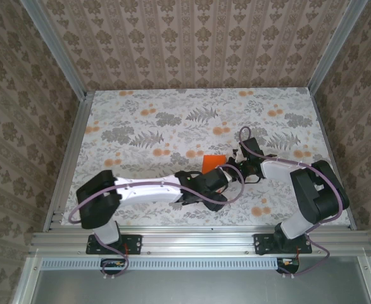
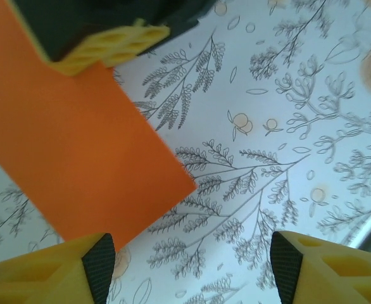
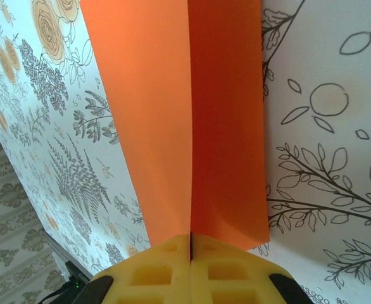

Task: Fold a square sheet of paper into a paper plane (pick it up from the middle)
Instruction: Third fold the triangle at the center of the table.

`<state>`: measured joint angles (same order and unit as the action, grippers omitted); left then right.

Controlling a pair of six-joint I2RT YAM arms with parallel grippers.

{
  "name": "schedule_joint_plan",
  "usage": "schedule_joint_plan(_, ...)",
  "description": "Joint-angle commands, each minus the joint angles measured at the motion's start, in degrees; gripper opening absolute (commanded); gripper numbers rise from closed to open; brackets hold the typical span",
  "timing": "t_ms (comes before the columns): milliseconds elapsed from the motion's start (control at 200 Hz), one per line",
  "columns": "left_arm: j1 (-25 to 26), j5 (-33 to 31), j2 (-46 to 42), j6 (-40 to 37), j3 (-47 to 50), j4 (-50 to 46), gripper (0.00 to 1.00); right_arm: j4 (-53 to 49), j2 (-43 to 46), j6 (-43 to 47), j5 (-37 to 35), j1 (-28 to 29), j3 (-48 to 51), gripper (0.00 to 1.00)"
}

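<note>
Top external view: a desk (image 1: 141, 120) covered in a pale sheet printed with grey leaves and orange flowers was seen, enclosed on three sides by walls (image 1: 192, 44) in brown damask wallpaper. An aluminium frame (image 1: 198, 240) was set along the near edge, where both arm bases were bolted. The paper (image 1: 211, 162), bright orange, was found near the middle of the desk, between the two arms' ends.

The right hand (image 1: 235, 166) was reached in to the paper from the right. In the right wrist view its yellow fingers (image 3: 166, 275) were pressed together, and the paper (image 3: 154, 114) was pinched between them at its near edge, on a straight crease running away up the sheet. In the left wrist view the same grip (image 2: 106, 47) was seen at the paper's (image 2: 84, 158) upper edge.

The left hand (image 1: 223, 178) was held just beside the paper, its fingers (image 2: 100, 266) spread wide apart with nothing between them. Whether the paper was touching the desk could not be told.
</note>
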<state>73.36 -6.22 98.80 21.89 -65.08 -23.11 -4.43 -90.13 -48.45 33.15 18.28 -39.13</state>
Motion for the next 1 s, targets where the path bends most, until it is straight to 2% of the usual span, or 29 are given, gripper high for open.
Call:
schedule_joint_plan(0,0.9,-5.4,3.4,-2.7,-3.6,-4.5,0.69,0.5,0.0,-1.2,-0.8,0.4,0.6,0.06)
schedule_joint_plan(150,0.9,-9.3,4.7,-2.8,-4.4,-4.9,0.69,0.4,-0.5,-0.8,-0.4,0.4,0.2,0.06)
schedule_joint_plan(390,0.9,-12.4,5.4,-3.0,-5.1,-4.6,0.62,0.2,-0.9,-0.3,0.1,0.5,-0.3,0.07)
schedule_joint_plan(775,0.9,-14.1,4.6,-2.7,-5.1,-4.1,0.24,-1.2,-1.3,1.3,0.2,0.4,-0.9,0.09)
schedule_joint_plan(995,0.0,-11.0,4.2,-3.1,-4.9,-3.4,0.01,-2.4,-1.1,2.7,0.4,0.4,-1.5,0.13)
